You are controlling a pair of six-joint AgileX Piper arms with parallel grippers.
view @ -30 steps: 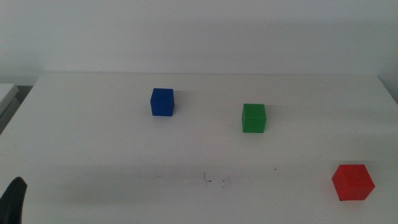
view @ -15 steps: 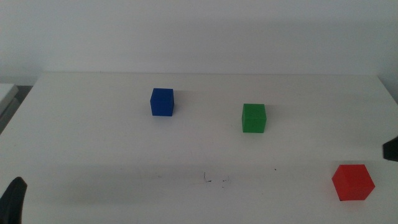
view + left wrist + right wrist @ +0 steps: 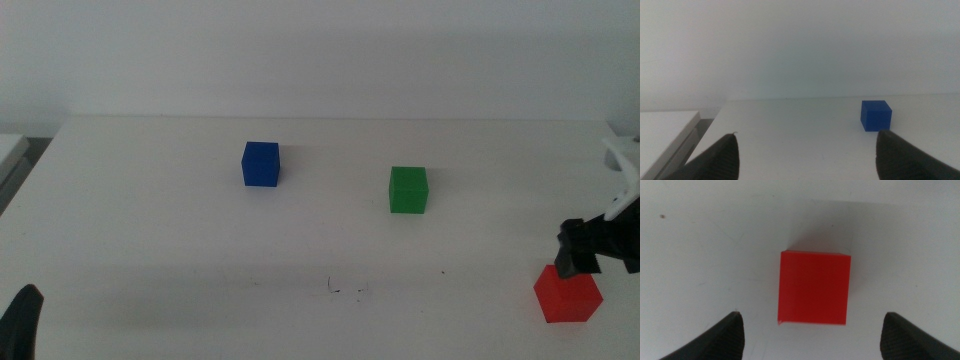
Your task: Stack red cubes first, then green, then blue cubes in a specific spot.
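Note:
The red cube (image 3: pixel 568 293) sits on the white table at the front right. My right gripper (image 3: pixel 583 253) hangs just above it, jaws open; in the right wrist view the red cube (image 3: pixel 814 287) lies between and beyond the two jaw tips (image 3: pixel 812 330). The green cube (image 3: pixel 408 189) stands right of centre. The blue cube (image 3: pixel 261 163) stands at the back left and shows in the left wrist view (image 3: pixel 876 115). The spot with tiny dark scuff marks (image 3: pixel 347 289) is at the front centre. My left gripper (image 3: pixel 22 322) waits open at the bottom left corner.
The table's back edge (image 3: pixel 330 118) meets a plain white wall. A pale ledge (image 3: pixel 665 127) lies beyond the table's left edge.
My right arm has come in from the right edge and moved down over the red cube. The cubes and the left gripper have not moved.

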